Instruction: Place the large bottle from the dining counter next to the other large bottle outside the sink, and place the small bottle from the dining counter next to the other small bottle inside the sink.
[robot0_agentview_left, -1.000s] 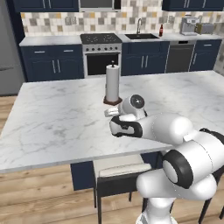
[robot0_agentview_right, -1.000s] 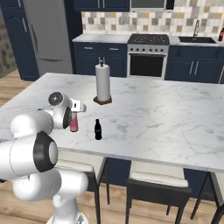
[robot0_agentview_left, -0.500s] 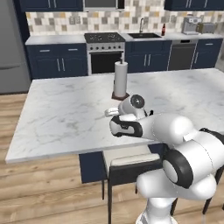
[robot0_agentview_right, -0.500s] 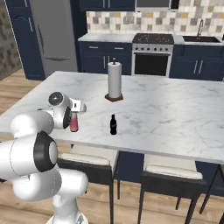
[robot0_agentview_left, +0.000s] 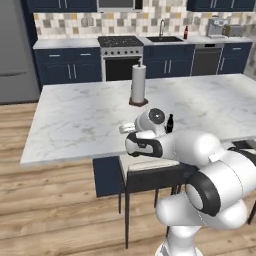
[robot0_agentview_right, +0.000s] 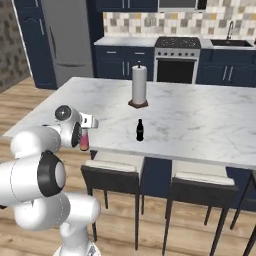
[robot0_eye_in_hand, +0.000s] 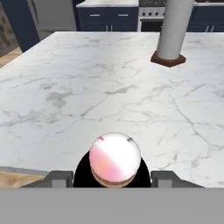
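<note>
Over the white marble dining counter (robot0_agentview_right: 210, 120), your gripper (robot0_agentview_right: 84, 134) stands part-closed, clasping the pink cylindrical bottle (robot0_agentview_right: 84, 141), lifted clear of the counter for carrying toward the sink.

even, bright, shadowless rendered light

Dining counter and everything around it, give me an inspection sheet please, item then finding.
Surface: white marble dining counter, unmarked.
Job's things: pink bottle held at the counter's near edge; small dark bottle upright on the counter; another dark bottle beside the sink on the far counter.
Clutter: paper towel roll on its stand.
Grippers: gripper shut on the pink bottle.
Cables: nothing seen.
Surroundings: stools under the counter, stove, fridge, wooden floor.
</note>
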